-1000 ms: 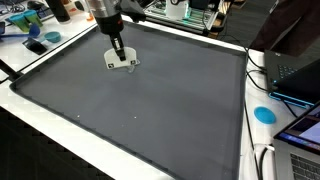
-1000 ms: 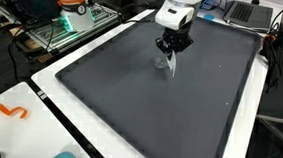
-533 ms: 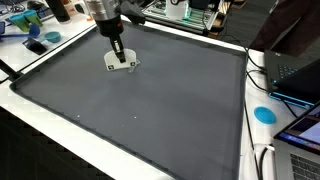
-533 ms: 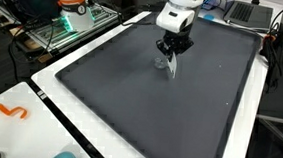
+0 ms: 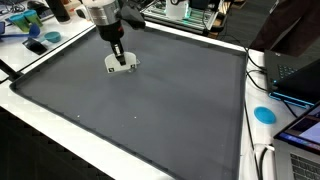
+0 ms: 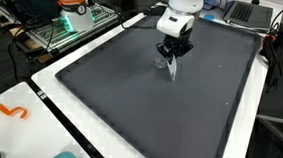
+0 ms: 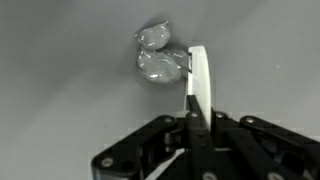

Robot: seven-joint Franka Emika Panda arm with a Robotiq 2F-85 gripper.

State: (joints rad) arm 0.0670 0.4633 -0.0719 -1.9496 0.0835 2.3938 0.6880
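My gripper is shut on a broad, flat white plate that sticks out from between the fingertips toward the dark grey mat. Just left of the plate's tip lies a small clear, glossy lump, with its right edge touching or very close to the plate. In both exterior views the gripper hangs low over the mat's far part, with the white plate pointing down and the clear lump beside it on the mat.
The dark mat covers most of the white table. A blue round lid, laptops and cables lie on one side. An orange hook shape lies on the white edge. Cluttered benches stand behind.
The arm has come down slightly with the plate still held. The clear lump stays where it was.
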